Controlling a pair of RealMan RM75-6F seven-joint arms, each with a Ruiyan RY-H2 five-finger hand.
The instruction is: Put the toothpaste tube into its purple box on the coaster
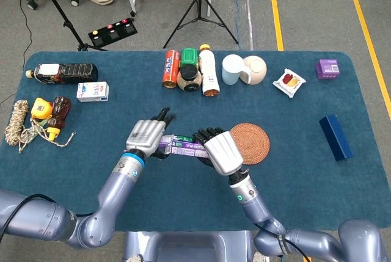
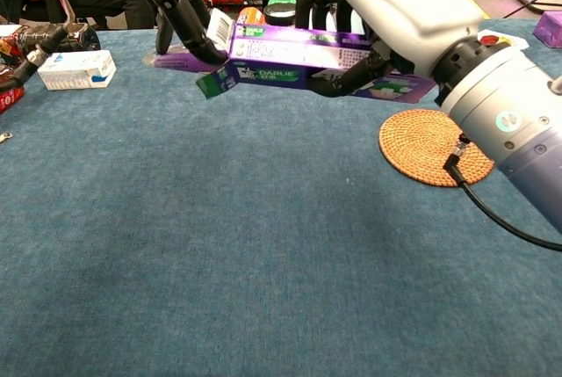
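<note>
Between my hands, purple box (image 2: 303, 54) held aloft: right hand (image 1: 223, 154) clamps its middle, left hand (image 1: 145, 137) spread at the flap end. Thin card, crushable; I grip lightly mid-body.

Box (image 1: 186, 148) was held off the table (image 1: 293, 170) between left hand (image 1: 146, 137) and right hand (image 1: 221, 153), just left of the coaster (image 1: 249, 143). Bottles (image 1: 190, 69) and cup (image 1: 233, 69) stood behind; rope (image 1: 18, 124) lay far left.
</note>
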